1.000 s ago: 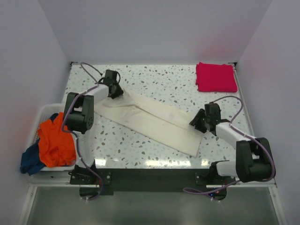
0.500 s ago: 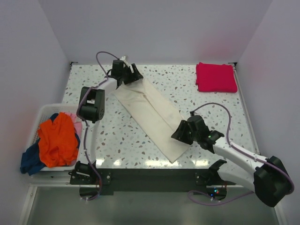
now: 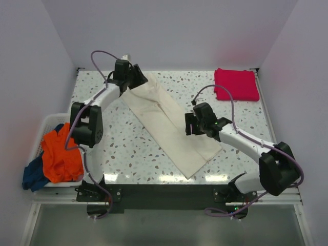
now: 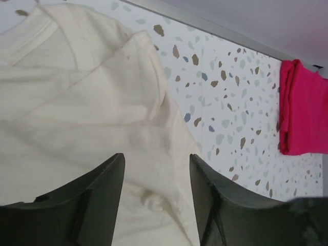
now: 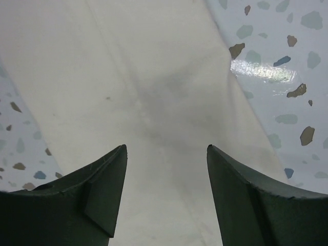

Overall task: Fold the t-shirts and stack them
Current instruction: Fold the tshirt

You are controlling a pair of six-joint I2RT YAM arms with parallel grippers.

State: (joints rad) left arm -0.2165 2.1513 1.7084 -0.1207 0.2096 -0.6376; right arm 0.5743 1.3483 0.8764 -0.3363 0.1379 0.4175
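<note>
Orange shirt (image 3: 61,154) heaped in basket (image 3: 45,122), far left. Left gripper (image 4: 156,160) spread wide, holding nothing, over far end of cream shirt (image 3: 169,123). Shirt lies as long diagonal strip, mid-table. Right gripper (image 5: 166,149) likewise spread, empty, above shirt's middle. Cloth likely light, limp, droopy: pinch layered edges. Magenta shirt (image 3: 236,84) folded, far right corner.

Spread t-shirt (image 3: 164,120) diagonally across mid surface (image 3: 128,148), folded t-shirt (image 3: 236,84) in far right corner, basket (image 3: 48,119) at left edge, heaped t-shirts (image 3: 61,154) inside it
</note>
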